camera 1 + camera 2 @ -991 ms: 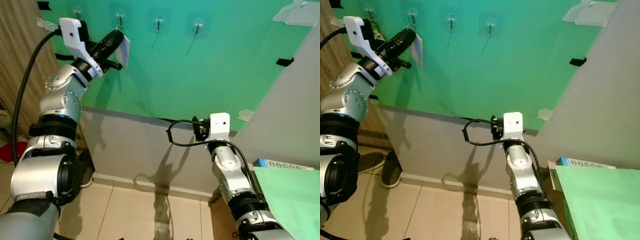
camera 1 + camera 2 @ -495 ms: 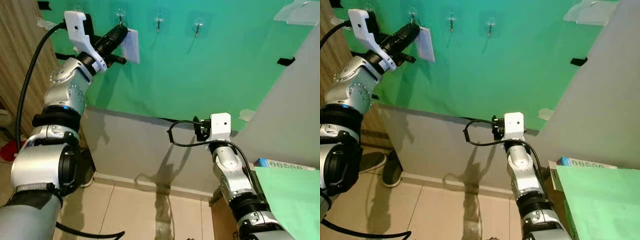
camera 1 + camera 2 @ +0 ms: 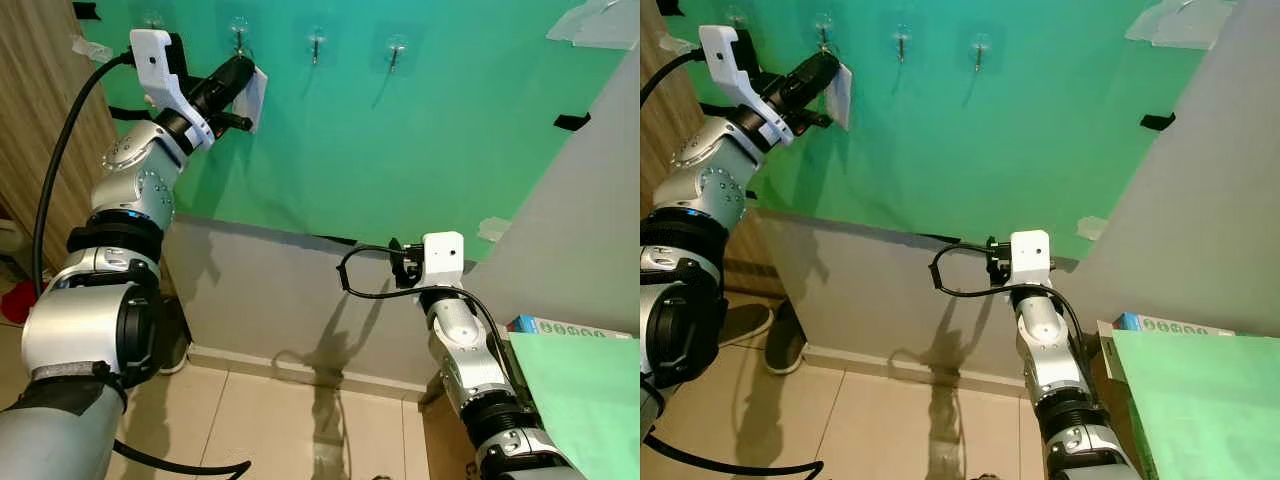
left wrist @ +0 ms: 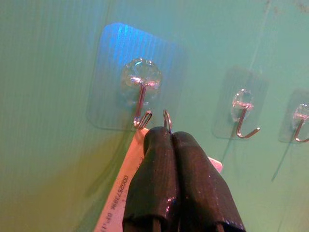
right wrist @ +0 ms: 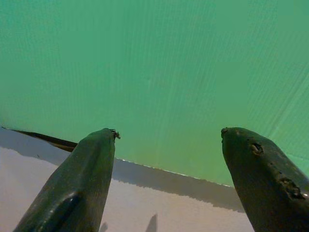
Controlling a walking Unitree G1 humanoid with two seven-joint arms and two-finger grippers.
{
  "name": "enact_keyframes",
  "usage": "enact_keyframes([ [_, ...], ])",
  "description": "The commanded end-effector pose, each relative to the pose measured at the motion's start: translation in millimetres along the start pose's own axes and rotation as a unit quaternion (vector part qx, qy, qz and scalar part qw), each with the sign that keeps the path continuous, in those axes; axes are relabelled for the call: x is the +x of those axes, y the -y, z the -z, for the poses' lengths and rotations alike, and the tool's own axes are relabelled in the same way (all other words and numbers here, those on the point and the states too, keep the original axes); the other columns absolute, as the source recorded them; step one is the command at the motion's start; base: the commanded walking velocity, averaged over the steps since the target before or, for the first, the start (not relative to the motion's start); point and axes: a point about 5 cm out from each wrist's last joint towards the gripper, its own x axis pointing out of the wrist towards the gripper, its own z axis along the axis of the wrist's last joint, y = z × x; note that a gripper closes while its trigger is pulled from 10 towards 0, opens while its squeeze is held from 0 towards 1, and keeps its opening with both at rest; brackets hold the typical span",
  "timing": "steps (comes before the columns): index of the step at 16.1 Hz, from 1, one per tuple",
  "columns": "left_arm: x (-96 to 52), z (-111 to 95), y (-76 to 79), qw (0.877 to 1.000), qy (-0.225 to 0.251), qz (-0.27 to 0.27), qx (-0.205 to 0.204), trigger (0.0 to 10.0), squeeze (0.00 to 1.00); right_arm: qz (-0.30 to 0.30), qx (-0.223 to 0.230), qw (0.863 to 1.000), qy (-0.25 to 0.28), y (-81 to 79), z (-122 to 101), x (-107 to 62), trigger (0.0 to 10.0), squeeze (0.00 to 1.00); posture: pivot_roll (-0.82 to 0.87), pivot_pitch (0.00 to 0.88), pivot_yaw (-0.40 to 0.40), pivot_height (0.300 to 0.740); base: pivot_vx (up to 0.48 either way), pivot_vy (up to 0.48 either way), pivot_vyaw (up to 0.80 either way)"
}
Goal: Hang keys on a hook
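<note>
Where hooks (image 3: pixel 240 35) line green board (image 3: pixel 440 130), grey wall (image 3: pixel 270 290) below.

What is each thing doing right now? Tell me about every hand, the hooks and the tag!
Left gripper: shut on the key ring, raised at the wall.
Key ring: beside the hook's tip, not on it yet.
White tag: dangling from the left gripper.
Nearest hook: bare.
Other hooks: bare, except the far-left one, which has something hanging on it.
Right gripper: open, holding nothing, low by the green board.
</note>
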Motion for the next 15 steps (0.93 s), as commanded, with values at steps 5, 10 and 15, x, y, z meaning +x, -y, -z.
enact_keyframes([
  [5, 7.1, -10, 10.9, 0.999, 0.025, 0.032, 0.018, 10.0, 0.00, 0.001, -0.005, 1.000, 0.009, 2.5, -4, 1.0, 10.0, 0.00, 0.04, 0.000, -0.040, 0.740, 0.000, 0.000, 0.00],
  [10, 10.1, -18, 16.6, 0.998, 0.041, 0.041, 0.012, 10.0, 0.00, -0.006, -0.009, 1.000, 0.010, -0.3, -4, -0.2, 10.0, 0.00, 0.04, 0.000, -0.041, 0.740, 0.000, 0.000, 0.00],
  [15, 0.4, -11, 15.4, 0.999, 0.040, 0.035, 0.001, 10.0, 0.00, -0.004, -0.010, 1.000, 0.006, 1.2, -1, -2.2, 10.0, 0.00, 0.04, 0.000, -0.042, 0.740, 0.000, 0.000, 0.00],
])
